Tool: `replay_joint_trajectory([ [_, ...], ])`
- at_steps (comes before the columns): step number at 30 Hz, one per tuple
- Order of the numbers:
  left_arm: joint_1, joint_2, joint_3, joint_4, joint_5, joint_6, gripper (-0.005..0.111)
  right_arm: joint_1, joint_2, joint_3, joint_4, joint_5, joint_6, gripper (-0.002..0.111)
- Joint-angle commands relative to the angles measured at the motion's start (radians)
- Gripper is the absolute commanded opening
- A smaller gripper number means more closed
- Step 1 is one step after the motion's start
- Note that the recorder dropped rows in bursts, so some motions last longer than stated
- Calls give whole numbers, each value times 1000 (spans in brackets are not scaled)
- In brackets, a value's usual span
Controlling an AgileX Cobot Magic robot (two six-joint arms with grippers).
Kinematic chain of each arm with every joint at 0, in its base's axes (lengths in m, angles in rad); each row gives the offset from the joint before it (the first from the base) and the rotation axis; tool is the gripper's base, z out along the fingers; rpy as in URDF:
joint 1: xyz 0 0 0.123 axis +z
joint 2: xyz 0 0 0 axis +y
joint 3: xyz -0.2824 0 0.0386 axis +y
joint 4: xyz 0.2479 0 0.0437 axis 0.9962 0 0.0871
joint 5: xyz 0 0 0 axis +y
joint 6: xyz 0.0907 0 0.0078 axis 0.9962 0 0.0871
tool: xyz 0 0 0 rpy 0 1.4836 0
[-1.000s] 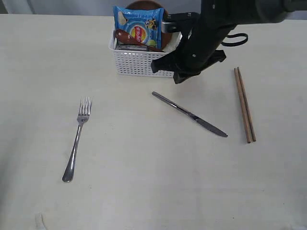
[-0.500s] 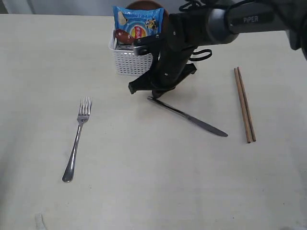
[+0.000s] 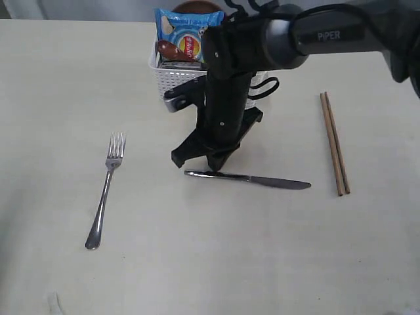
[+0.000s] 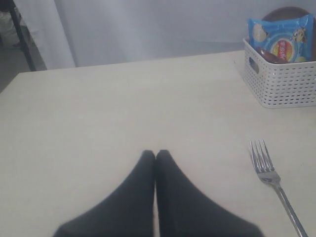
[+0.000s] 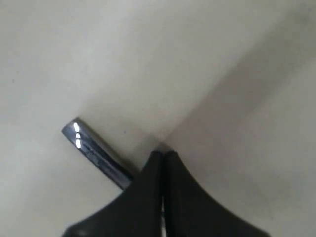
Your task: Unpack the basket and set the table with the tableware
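My black right gripper (image 3: 215, 165) points down at mid-table, its tip at the handle of the slim steel knife (image 3: 262, 180), which lies left-to-right on the cream-white matte table (image 3: 197, 262). Left: steel fork (image 3: 105, 190). Right: paired brown wooden chopsticks (image 3: 335, 143). Far: white lattice-walled plastic basket (image 3: 172, 77) holding a blue snack packet (image 3: 189, 33).

Soft even light; blurred wrist close-up, glints on knife (image 5: 98, 155)

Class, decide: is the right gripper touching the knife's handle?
Touching. In the right wrist view the knife handle runs straight into a finger of the shut right gripper with no gap; the exterior view agrees.
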Motion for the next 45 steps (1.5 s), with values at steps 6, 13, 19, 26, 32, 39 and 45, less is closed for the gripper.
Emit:
replay_joint_trajectory([
  [6, -5, -2, 2, 3, -1, -2, 0, 106, -38, 155, -1, 18, 2, -1],
  [13, -5, -2, 2, 3, -1, -2, 0, 135, -244, 226, 32, 96, 119, -1],
  [19, -5, -2, 2, 3, -1, -2, 0, 135, -352, 398, -111, 95, 282, -1],
  [26, -5, -2, 2, 3, -1, -2, 0, -67, -351, 484, -151, -4, 334, -1],
  [32, -5, -2, 2, 3, -1, -2, 0, -166, -340, 484, -132, -22, 334, -1],
  [39, -5, -2, 2, 3, -1, -2, 0, -177, -283, 484, -111, -22, 334, -1],
  [45, -5, -2, 2, 3, -1, -2, 0, -177, -246, 467, -111, -81, 334, -1],
])
